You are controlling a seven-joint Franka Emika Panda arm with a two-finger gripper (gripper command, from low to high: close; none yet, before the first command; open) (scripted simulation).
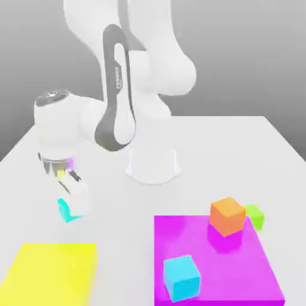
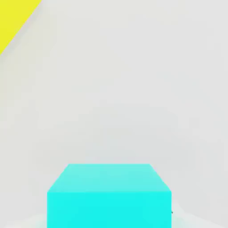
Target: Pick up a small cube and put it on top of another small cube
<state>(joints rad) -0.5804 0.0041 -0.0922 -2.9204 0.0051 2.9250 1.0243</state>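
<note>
hand (image 1: 75,200) closed on the small cyan cube (image 1: 66,209) at the tabletop (image 1: 119,203), toward the exterior view's left, above the yellow patch (image 1: 51,272). small lime-green cube (image 1: 255,215) sits far right, just behind the orange cube (image 1: 227,215) on the magenta mat (image 1: 239,269).

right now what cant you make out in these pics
- Small cyan cube, exterior view: mostly covered by the hand.
- Same cube, hand view: lower part cut off by the picture's edge.
- Lime-green cube, exterior view: partly hidden behind the orange cube.
- Yellow patch: cut off by the edge.
</note>
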